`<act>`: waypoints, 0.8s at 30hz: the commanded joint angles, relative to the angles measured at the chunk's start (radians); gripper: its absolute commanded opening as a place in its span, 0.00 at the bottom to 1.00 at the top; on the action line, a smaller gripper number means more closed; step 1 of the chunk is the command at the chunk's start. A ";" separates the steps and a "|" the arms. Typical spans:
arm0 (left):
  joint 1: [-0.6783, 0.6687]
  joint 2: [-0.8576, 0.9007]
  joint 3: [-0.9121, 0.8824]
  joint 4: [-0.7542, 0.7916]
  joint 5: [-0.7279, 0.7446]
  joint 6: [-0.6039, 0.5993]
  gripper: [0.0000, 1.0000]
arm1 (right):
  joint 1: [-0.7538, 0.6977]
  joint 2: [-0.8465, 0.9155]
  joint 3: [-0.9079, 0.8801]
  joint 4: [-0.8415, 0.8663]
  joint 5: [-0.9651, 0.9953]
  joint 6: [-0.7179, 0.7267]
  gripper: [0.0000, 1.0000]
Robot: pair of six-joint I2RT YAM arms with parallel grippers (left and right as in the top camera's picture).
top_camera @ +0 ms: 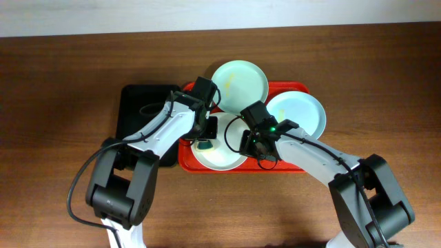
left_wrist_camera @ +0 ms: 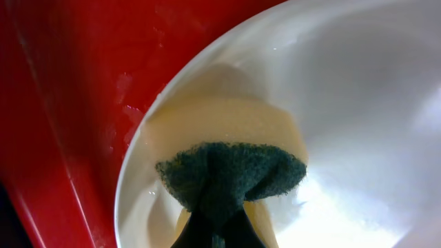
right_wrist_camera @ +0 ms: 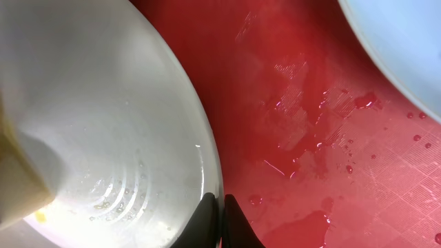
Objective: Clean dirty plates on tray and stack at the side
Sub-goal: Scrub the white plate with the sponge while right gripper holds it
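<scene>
My left jaws are pressed together on a sponge [left_wrist_camera: 231,172], yellow foam with a dark green scouring face, bunched up where I pinch it. The sponge rests on the white plate [top_camera: 219,153], close to that plate's left rim. My right jaws pinch the right rim of the same plate, one tip inside the rim and one outside, over the red tray [right_wrist_camera: 289,103]. The white plate lies in the near left part of the tray, wet, with a few small yellow specks on its floor. Water drops and thin puddles shine on the bare tray beside it. The pale blue plate [top_camera: 298,114] lies on the tray's right side. The mint green plate [top_camera: 239,81] sits at the far side, reaching past the tray's rim, with a faint yellow smear. A black tray [top_camera: 141,110] lies just left of the red one on the wooden tabletop [top_camera: 55,103]
</scene>
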 commanded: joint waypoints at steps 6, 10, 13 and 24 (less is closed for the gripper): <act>0.000 0.092 -0.002 0.001 0.041 -0.005 0.00 | 0.005 0.000 -0.012 -0.015 0.027 -0.015 0.04; 0.000 0.130 -0.002 -0.002 0.055 -0.002 0.00 | 0.005 0.000 -0.012 -0.015 0.027 -0.015 0.04; 0.000 0.153 -0.002 -0.002 0.142 0.048 0.00 | 0.005 0.000 -0.012 -0.014 0.027 -0.015 0.04; 0.000 0.154 -0.002 0.020 0.377 0.112 0.00 | 0.005 0.000 -0.012 -0.011 0.027 -0.016 0.04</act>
